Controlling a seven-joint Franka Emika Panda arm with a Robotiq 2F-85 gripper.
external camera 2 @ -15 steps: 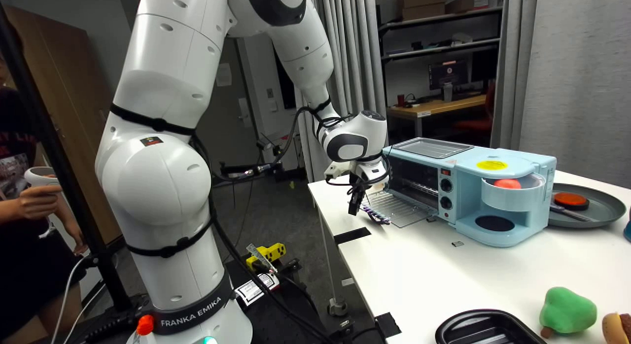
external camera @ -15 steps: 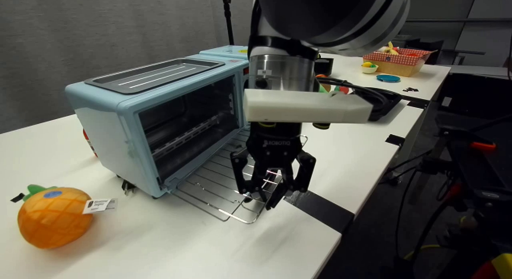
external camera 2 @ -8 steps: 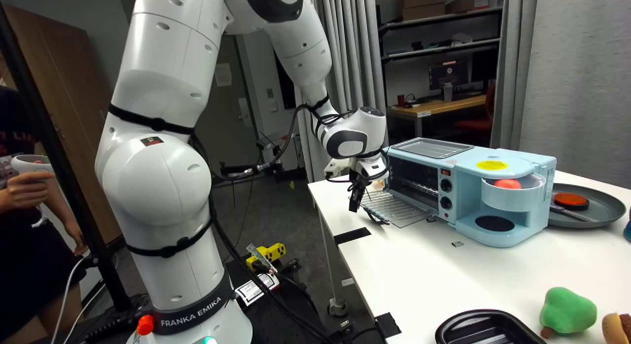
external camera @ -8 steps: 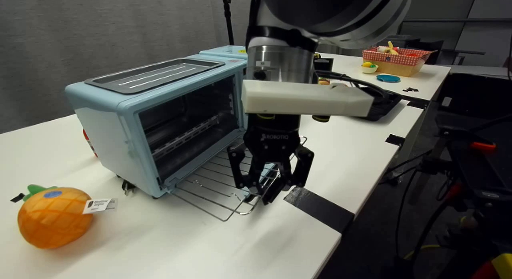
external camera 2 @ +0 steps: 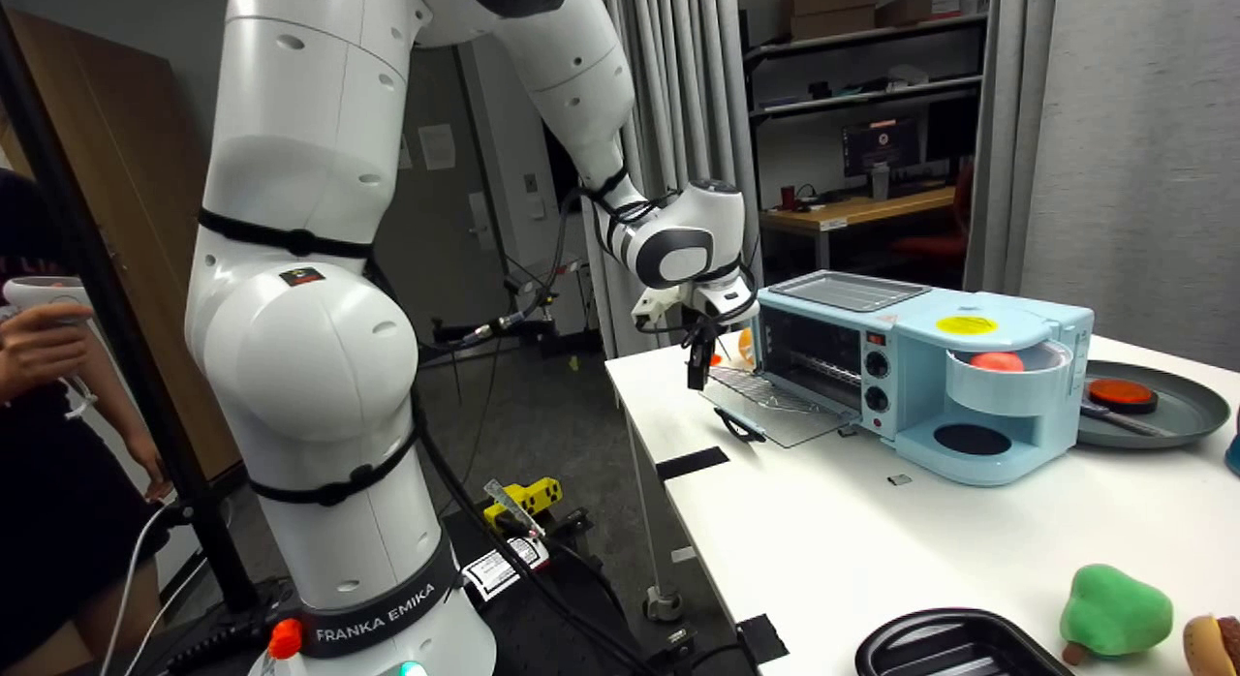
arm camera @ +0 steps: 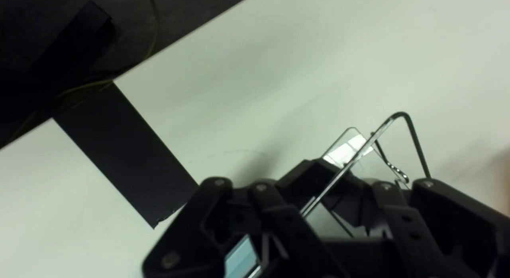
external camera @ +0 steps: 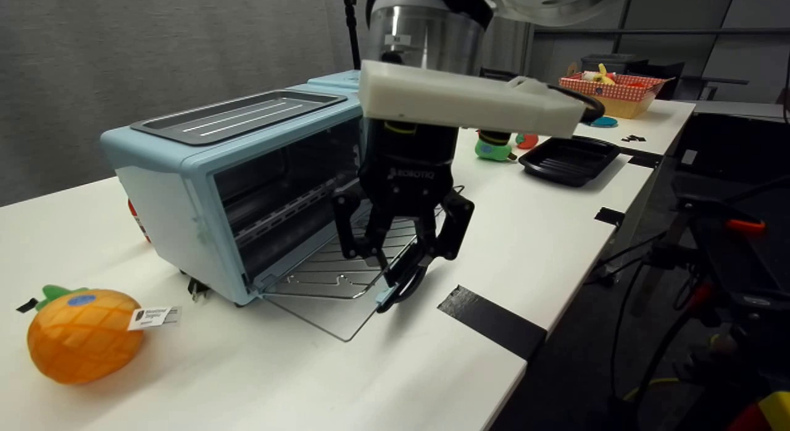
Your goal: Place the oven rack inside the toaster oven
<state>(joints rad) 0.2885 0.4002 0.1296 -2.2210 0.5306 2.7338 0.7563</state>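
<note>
The light blue toaster oven [external camera: 154, 215] stands with its glass door down; it also shows in an exterior view [external camera 2: 882, 337]. The silvery oven rack [external camera: 336, 269] is tilted above the open door, its front edge raised and its far side near the oven opening. It also shows in an exterior view [external camera 2: 770, 393] and the wrist view [arm camera: 358, 156]. My gripper [external camera: 398, 273] is shut on the rack's front edge, above the black door handle [external camera: 412, 287]. In the wrist view the rack's bar runs between the dark fingers, which hide part of it.
A plush pineapple [external camera: 86, 338] lies beside the oven. A black tray [external camera: 571, 159] and a toy pear [external camera: 494, 150] lie further along the table. A grey pan [external camera 2: 1162, 395] is past the oven's far end. The table edge [external camera: 524, 363] runs near the gripper.
My gripper has risen and shifted slightly toward the oven. The rack's front edge has lifted with it off the door, uncovering the door's front corner and handle.
</note>
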